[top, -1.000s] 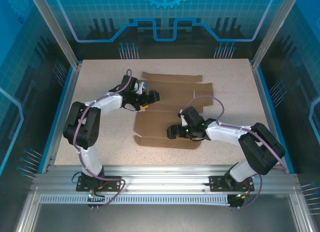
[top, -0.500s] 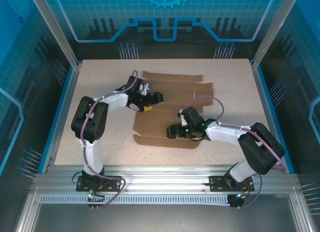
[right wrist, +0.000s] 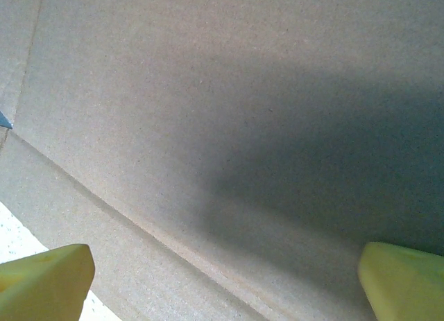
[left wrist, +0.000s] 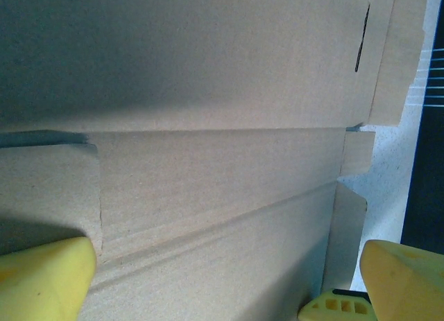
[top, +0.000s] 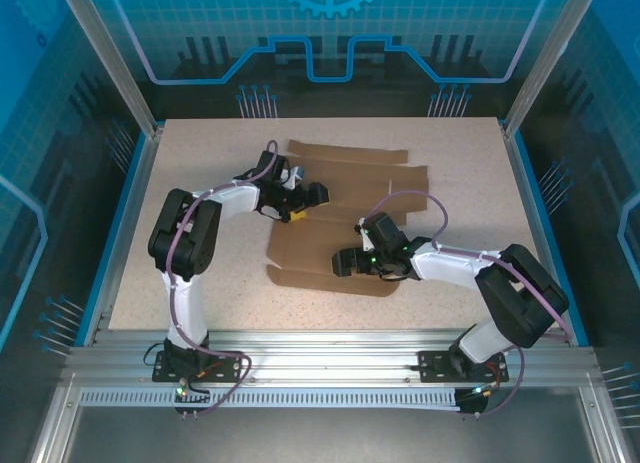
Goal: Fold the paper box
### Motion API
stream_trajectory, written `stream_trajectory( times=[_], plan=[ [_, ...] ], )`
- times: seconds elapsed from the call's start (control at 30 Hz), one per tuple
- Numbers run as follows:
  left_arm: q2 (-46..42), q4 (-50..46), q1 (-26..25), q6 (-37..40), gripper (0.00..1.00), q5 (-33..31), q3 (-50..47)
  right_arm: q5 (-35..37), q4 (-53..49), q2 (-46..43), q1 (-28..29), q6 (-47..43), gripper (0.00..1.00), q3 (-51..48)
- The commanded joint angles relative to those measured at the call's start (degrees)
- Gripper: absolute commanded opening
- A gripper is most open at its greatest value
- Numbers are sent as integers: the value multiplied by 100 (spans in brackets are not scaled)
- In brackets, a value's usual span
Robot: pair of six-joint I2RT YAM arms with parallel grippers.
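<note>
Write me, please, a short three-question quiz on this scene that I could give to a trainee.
1. True or false: the left pincer and the right pincer both stand open.
2. Which pincer is over the near part of the paper box, the part closest to the arm bases? A) left B) right
3. Fill in: the fingertips in the wrist views are ___ in colour.
Key: 1 true; 2 B; 3 yellow.
</note>
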Motion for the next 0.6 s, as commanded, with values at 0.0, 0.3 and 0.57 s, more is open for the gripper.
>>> stream_trajectory(
  times=[0.0, 0.3, 0.57],
  plan=[
    [-92, -1, -14, -100, 99, -246, -408, 114, -812, -42, -60, -7, 100, -120],
    [-556, 565, -273, -411, 99, -518, -1495, 4, -1301, -468, -243, -203, 100, 309],
    [-820, 874, -502, -508, 99, -572, -2118, -241, -1362, -1116, -395, -440, 100, 503]
  ],
)
